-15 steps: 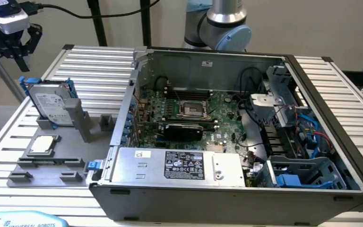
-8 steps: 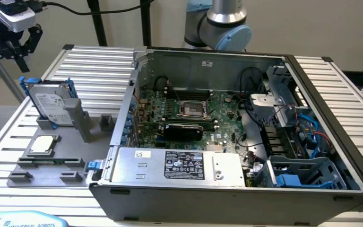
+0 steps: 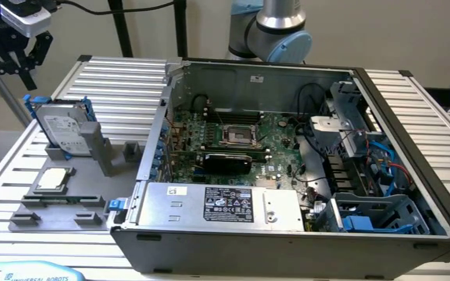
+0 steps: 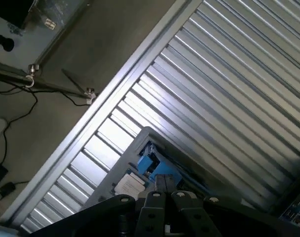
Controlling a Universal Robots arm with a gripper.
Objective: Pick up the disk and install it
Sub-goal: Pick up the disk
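**Closed gripper above a disk not yet picked up**

Nearest in the exterior view, a grey power supply box (image 3: 225, 205) sits at the front of the open computer case (image 3: 287, 252). At that view's left, a grey holder (image 3: 92, 181) carries a small square chip (image 3: 53, 178); behind the chip the disk (image 3: 62, 126) leans in its slot, blue frame around it, untouched. Farther back and higher, the gripper (image 3: 21, 61) hangs well apart from it; in the wrist view its fingertips (image 4: 159, 183) meet, holding nothing.

Likely trouble: closed jaws lowered onto the disk would strike its top edge; the lean could skew a grip on the plastic frame, so it slips; the loose cables (image 3: 381, 170) in the case could snag the disk.
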